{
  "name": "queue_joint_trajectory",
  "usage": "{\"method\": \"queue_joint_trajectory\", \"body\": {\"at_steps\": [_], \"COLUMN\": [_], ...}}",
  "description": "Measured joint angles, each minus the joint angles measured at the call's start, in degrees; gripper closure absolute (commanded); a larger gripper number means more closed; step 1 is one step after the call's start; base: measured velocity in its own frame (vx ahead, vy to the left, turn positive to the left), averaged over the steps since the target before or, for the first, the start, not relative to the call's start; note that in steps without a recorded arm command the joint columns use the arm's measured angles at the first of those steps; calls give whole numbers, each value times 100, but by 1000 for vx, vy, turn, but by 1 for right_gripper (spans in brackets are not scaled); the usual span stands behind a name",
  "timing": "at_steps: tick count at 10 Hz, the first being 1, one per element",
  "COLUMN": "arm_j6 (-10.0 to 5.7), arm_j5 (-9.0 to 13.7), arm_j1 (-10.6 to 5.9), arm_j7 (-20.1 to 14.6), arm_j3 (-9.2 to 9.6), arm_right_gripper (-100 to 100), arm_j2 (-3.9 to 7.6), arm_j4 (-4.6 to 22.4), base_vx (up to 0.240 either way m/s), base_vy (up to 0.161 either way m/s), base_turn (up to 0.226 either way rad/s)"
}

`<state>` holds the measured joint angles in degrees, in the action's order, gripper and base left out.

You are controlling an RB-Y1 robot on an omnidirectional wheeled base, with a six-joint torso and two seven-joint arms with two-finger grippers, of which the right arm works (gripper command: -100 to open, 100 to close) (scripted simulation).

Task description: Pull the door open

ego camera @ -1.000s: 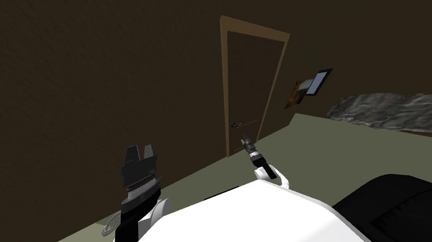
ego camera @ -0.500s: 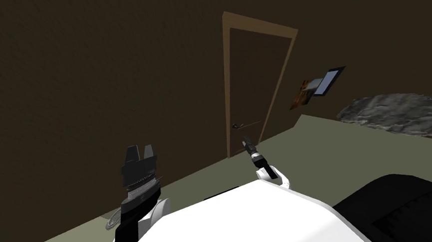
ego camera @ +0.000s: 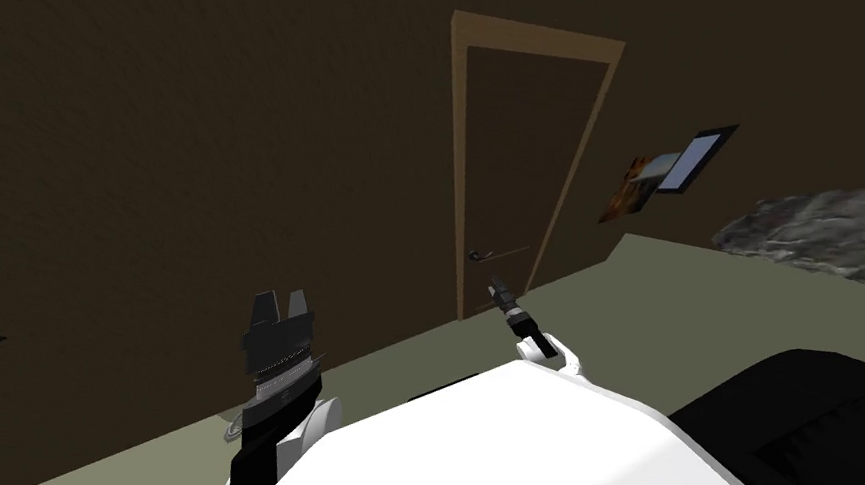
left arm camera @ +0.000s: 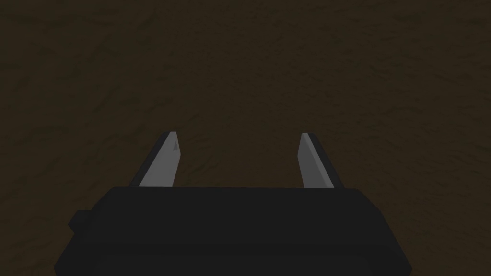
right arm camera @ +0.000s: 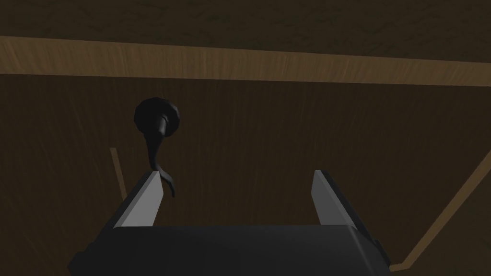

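Brown door (ego camera: 526, 144) stands upright, shut in its lighter wooden frame (ego camera: 458, 171), set in the dark wall ahead; its long axis runs floor to lintel; its dark lever handle (right arm camera: 154, 132) lies level, running from a round rose near the frame's edge toward the panel's middle; right gripper (right arm camera: 236, 173) points at the door, jaws wide, the lever's curled tip just beside one finger (right arm camera: 144, 201); whether they touch is unclear; left gripper (left arm camera: 238, 134) faces bare wall, jaws wide; a grey, stone-like patch on the right wall is cut off.

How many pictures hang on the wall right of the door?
2: an orange picture nearest the door, and a dark-framed pale picture just beyond it.
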<state>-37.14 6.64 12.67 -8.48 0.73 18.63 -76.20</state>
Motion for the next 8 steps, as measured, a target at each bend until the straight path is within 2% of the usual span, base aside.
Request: {"method": "queue_joint_trajectory", "body": {"at_steps": [3, 4, 7, 8], "arm_j6": [-59, -155, -257, -305], "arm_j5": [24, 31, 59, 65], "arm_j1": [-163, -219, -313, -397], "arm_j7": [-91, -134, -243, -274], "arm_j3": [-22, -23, -48, -51], "arm_right_gripper": [-100, -100, -100, -100], "arm_j2": [115, 165, 308, 339], "arm_j4": [442, 682, 1145, 1344], "base_vx": [38, 75, 69, 43], "base_vy": [-83, -92, -96, -106], "base_turn": [116, 115, 120, 81]}}
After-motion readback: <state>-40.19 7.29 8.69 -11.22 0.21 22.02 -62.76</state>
